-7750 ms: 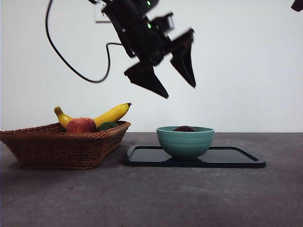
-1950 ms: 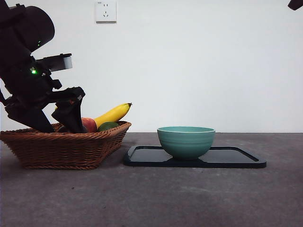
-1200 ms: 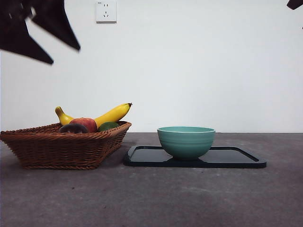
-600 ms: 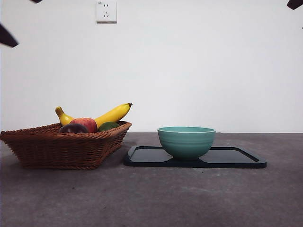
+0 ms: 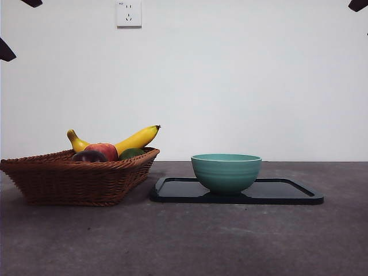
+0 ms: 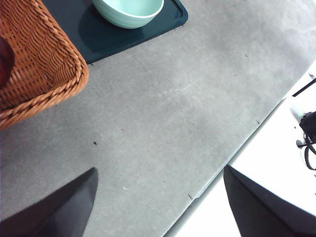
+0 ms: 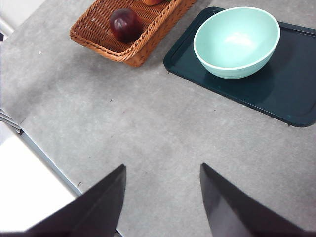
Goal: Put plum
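The plum (image 7: 126,23), dark maroon and glossy, lies in the wicker basket (image 7: 133,49) near its front corner, with no gripper touching it. In the front view the plum (image 5: 89,156) peeks over the basket (image 5: 75,181) rim, in front of a red-and-yellow fruit. The left wrist view shows only a dark sliver of the plum (image 6: 5,59). My left gripper (image 6: 159,170) hangs open high above bare table, to the side of the basket. The right gripper (image 7: 163,166) is open too, high over the table's front, with nothing between its fingers.
A banana (image 5: 137,138), a red-and-yellow fruit (image 5: 103,150) and a small green fruit (image 5: 131,153) share the basket. An empty teal bowl (image 5: 226,171) stands on a dark tray (image 5: 287,195) right of the basket. The table edge (image 6: 217,173) runs below the left gripper.
The plum went from the bowl into the basket. The left arm let it go there, then rose away to the top-left corner. The right arm has not moved.
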